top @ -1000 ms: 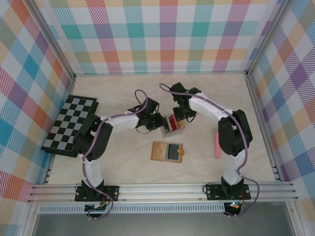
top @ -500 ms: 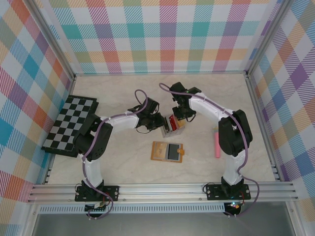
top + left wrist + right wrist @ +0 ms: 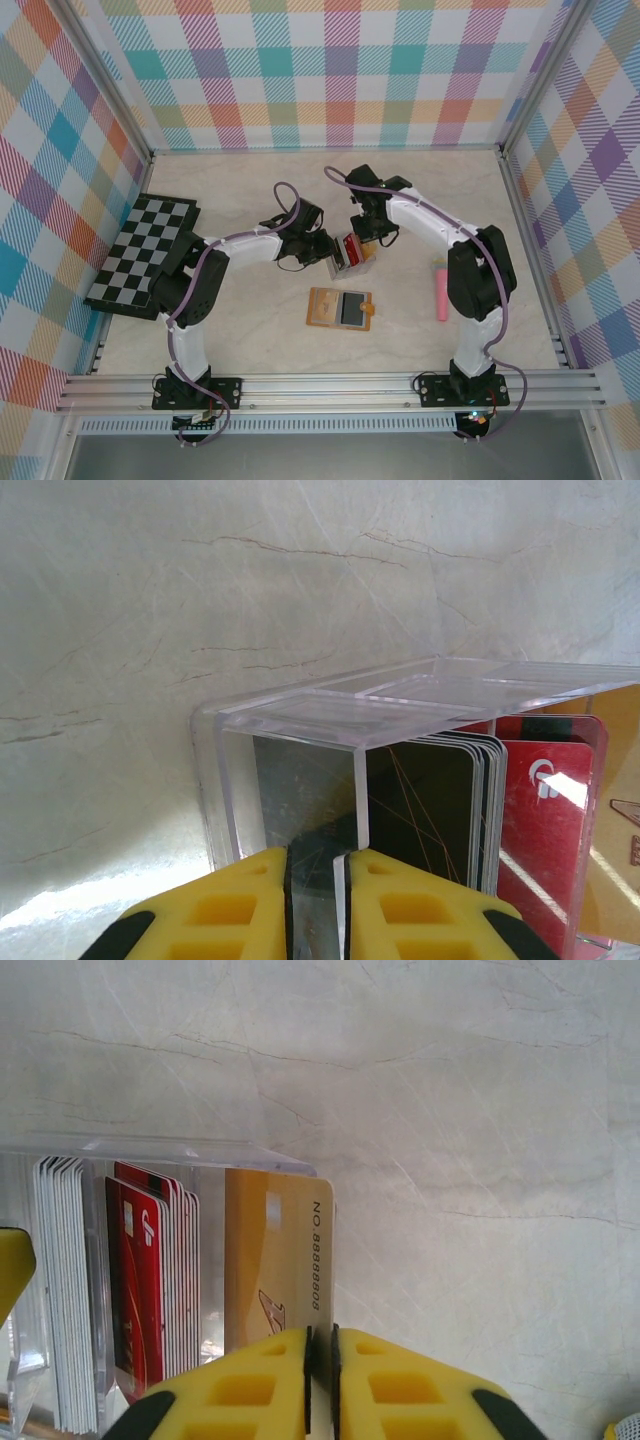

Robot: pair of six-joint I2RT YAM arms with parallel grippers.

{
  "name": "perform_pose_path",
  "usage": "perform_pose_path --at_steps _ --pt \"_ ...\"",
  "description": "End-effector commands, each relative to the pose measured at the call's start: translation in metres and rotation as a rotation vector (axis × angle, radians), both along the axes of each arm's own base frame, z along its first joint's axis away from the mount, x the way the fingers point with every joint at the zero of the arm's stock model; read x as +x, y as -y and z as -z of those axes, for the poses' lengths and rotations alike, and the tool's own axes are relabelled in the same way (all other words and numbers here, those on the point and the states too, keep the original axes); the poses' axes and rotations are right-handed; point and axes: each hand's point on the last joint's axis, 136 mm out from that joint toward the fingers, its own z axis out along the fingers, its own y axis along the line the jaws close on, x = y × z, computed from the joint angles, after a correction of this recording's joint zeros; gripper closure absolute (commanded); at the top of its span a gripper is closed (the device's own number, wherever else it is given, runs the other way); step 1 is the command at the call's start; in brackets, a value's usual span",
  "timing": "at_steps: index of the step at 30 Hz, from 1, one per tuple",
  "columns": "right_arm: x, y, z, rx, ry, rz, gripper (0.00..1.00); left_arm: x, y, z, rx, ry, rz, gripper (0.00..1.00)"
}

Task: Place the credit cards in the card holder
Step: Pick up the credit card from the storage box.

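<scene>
My right pincer (image 3: pixel 320 1360) pinches the gold credit card (image 3: pixel 275 1250) at the end of the clear acrylic box (image 3: pixel 330 705). My left pincer (image 3: pixel 318 880) clamps that box's wall. The other credit cards (image 3: pixel 135 1270) stand inside it. The card holder (image 3: pixel 339 307) lies open on the table (image 3: pixel 250 330) nearby.

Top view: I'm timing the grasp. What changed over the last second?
The right arm shifted slightly, and the right fingers closed on the gold card at the end of the clear box. The left fingers kept clamping the box's wall. The wallet, pink cylinder and chessboard stayed put.
</scene>
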Motion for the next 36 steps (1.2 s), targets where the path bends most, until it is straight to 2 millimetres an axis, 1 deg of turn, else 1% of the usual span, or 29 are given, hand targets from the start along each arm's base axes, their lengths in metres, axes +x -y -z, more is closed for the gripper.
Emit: perform_pose_path --at_steps 1,6,9,11,17,20,24,26,28,31,34,36 --pt "-0.001 0.003 -0.028 0.022 0.040 0.000 0.88 -0.006 -0.010 0.015 0.047 -0.040 -0.003 0.82" --pt "-0.010 -0.009 -0.045 0.126 0.033 0.000 0.93 -0.006 -0.010 0.010 0.039 -0.026 -0.001 0.81" --pt "-0.019 -0.018 -0.059 0.219 0.036 0.006 0.93 -0.006 -0.009 0.000 0.022 -0.003 0.003 0.78" --pt "-0.025 -0.020 -0.066 0.268 0.039 0.021 0.93 -0.005 -0.009 -0.008 0.014 0.014 0.002 0.75" --pt "-0.049 -0.025 -0.084 0.445 0.046 0.069 0.95 -0.006 -0.014 -0.042 -0.015 0.090 -0.010 0.62" --pt "-0.060 -0.027 -0.096 0.585 0.060 0.103 0.95 -0.010 -0.016 -0.072 -0.079 0.162 -0.013 0.51" --pt "-0.065 -0.026 -0.110 0.793 0.040 0.159 0.95 -0.021 0.000 -0.120 -0.283 0.263 0.047 0.39" --pt "-0.065 -0.026 -0.121 0.894 0.046 0.163 0.95 -0.028 0.013 -0.138 -0.406 0.279 0.092 0.36" --pt "-0.063 -0.025 -0.130 0.970 0.037 0.167 0.95 -0.033 0.026 -0.150 -0.508 0.276 0.142 0.35" --pt "-0.061 -0.027 -0.137 1.039 0.022 0.171 0.95 -0.035 0.040 -0.167 -0.641 0.281 0.188 0.35" --pt "-0.060 -0.029 -0.140 1.093 0.004 0.170 0.95 -0.037 0.047 -0.179 -0.683 0.295 0.233 0.37" --pt "-0.058 -0.029 -0.142 1.120 -0.002 0.168 0.94 -0.038 0.048 -0.186 -0.698 0.311 0.245 0.44"
